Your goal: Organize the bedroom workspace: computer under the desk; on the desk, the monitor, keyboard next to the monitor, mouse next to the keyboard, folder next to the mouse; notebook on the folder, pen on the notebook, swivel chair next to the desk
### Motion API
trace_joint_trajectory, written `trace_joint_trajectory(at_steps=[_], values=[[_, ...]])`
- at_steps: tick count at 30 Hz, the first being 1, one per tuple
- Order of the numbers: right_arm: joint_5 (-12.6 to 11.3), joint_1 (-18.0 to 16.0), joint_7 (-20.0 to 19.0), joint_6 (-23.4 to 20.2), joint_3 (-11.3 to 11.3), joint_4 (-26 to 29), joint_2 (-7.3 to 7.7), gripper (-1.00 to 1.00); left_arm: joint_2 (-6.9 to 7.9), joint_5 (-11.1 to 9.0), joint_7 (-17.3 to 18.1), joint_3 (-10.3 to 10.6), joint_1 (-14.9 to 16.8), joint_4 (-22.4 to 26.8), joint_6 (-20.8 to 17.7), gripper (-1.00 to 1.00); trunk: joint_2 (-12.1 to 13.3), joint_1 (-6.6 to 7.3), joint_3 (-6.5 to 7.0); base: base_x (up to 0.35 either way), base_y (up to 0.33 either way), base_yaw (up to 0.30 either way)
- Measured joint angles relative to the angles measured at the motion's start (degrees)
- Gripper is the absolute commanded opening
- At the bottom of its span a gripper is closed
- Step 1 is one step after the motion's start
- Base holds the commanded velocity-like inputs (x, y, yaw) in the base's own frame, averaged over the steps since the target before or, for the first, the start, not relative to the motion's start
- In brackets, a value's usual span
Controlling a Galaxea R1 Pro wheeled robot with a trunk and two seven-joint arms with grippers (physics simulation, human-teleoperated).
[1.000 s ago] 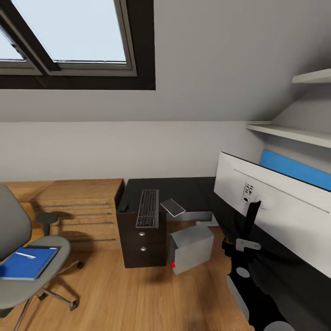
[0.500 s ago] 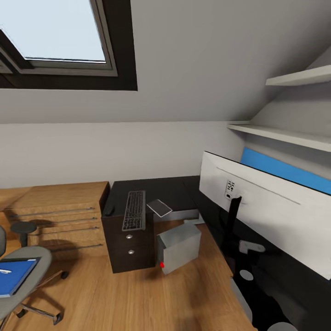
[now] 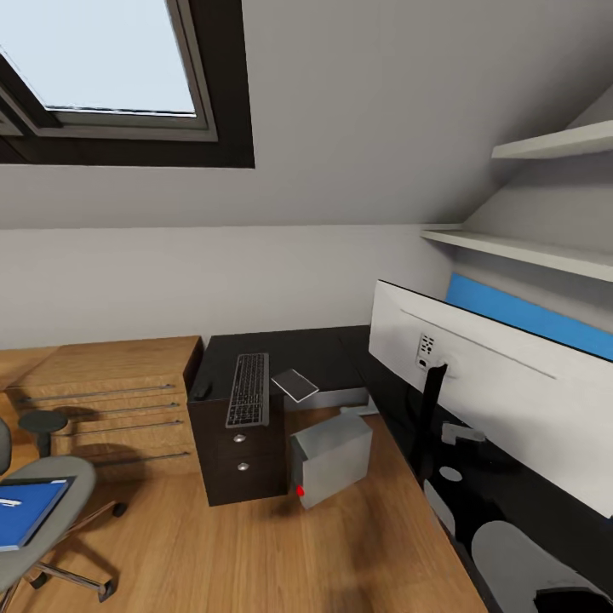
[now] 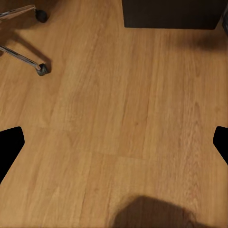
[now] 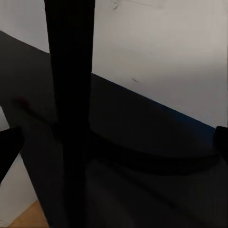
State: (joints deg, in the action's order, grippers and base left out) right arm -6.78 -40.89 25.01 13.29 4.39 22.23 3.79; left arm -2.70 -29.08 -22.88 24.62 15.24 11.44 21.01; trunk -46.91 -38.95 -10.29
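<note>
Counting one keyboard (image 3: 249, 390), one notebook (image 3: 295, 385) and one monitor (image 3: 502, 400) on the glossy black worktop (image 3: 328, 349); one computer (image 3: 330, 458) stands upright on the wooden floor (image 3: 255, 545). Cut off: swivel chair (image 3: 51, 477), blue folder (image 3: 25, 511), possibly the pen (image 3: 7, 503). Both end effectors (image 4: 114, 142) (image 5: 114, 147) are spread wide, empty.

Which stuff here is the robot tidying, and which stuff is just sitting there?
For the job: desk, keyboard, notebook, computer, monitor, folder, swivel chair.

Just there: wooden dresser, wall shelves, skylight window.
</note>
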Motion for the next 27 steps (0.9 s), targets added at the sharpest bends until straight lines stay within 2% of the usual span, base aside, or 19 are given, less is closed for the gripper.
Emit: trace_joint_trajectory(at_steps=[2,7,13,23,27], values=[[-0.05,-2.62,-1.21,2.40,-0.01,-4.19,0.02,1.00,0.03,0.00,0.01,-0.03,0.00,0.00,0.00,1.00,0.00,0.00,0.00,0.000,0.000,0.000],[-0.08,-5.15,-3.11,4.81,-0.03,-8.34,0.06,1.00,-0.02,0.01,0.01,0.01,0.00,-0.01,0.00,1.00,0.00,0.00,-0.01,0.000,0.000,0.000],[-0.71,-5.68,-3.55,5.34,-0.16,-9.39,0.78,1.00,-0.03,0.01,0.01,0.02,0.00,0.00,0.00,1.00,0.00,0.00,-0.01,0.000,0.000,0.000],[-5.93,-5.81,-3.83,6.14,-0.44,-9.97,1.15,1.00,0.00,0.01,0.01,0.02,0.00,0.00,0.00,1.00,0.00,0.00,-0.01,0.000,0.000,0.000],[-6.24,-5.82,-3.82,6.28,-0.46,-9.98,1.11,1.00,0.02,0.01,0.01,0.02,0.00,0.00,0.00,1.00,0.00,0.00,-0.01,0.000,0.000,0.000]])
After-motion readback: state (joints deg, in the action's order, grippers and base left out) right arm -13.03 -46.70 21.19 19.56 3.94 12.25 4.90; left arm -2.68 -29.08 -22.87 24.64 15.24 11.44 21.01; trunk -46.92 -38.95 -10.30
